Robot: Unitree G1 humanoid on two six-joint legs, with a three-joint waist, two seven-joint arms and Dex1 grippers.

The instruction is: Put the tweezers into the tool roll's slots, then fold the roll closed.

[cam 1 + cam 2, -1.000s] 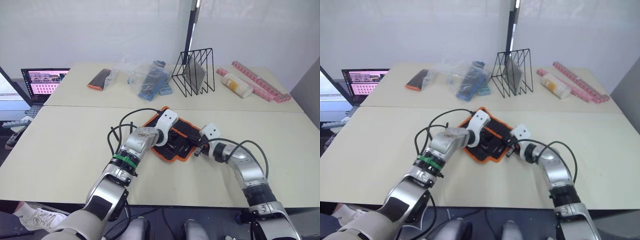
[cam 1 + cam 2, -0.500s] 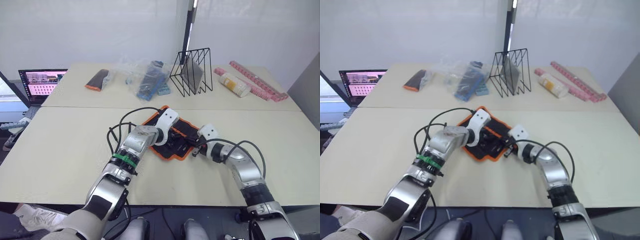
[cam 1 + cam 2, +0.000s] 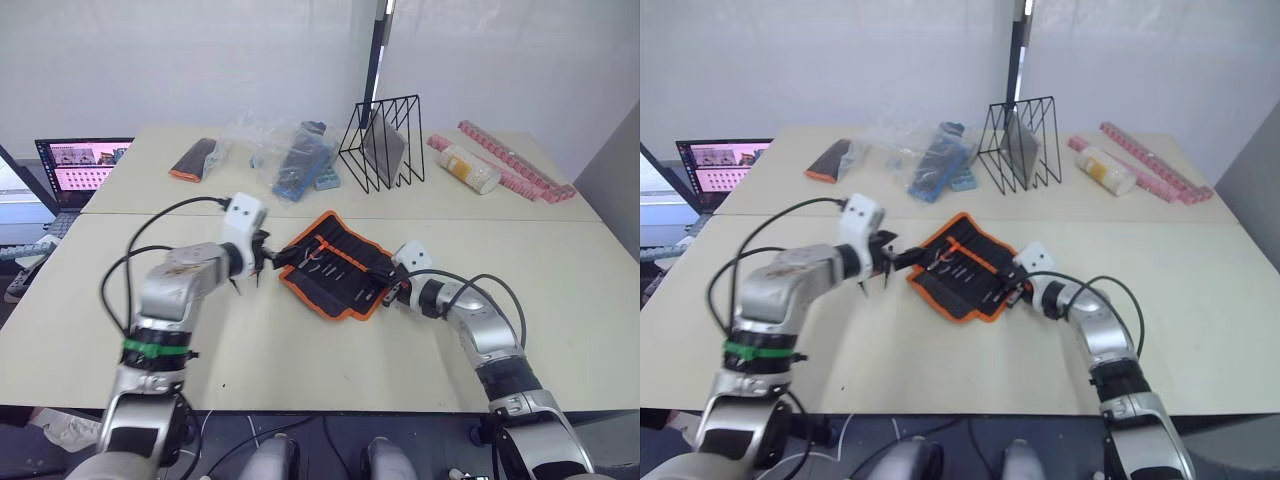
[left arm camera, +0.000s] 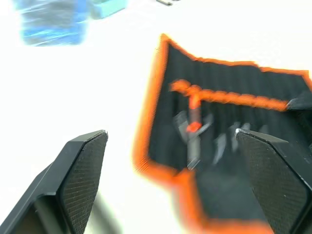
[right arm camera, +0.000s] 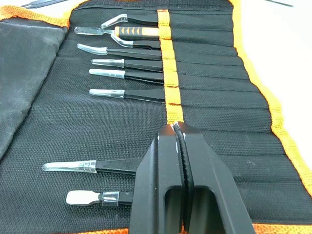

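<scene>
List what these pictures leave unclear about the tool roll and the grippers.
- Tool roll, right wrist view: the right gripper hides the slots behind its shut fingers.
- Tweezers, head views: too small to count.
- Left wrist view: motion blur smears the roll's contents beyond the open left gripper.

A pale beige counter (image 3: 90, 300) fills the foreground, and a 2nd counter (image 3: 460, 200) of the same colour stands against its far edge, the seam between them running straight across. Behind them rises a plain white wall (image 3: 180, 60), split by a dark vertical post (image 3: 378, 50). At the left edge an open laptop (image 3: 82, 165) shows a lit screen on a lower surface. A grey panel (image 3: 615, 180) closes the right side. Light is even and bright.
</scene>
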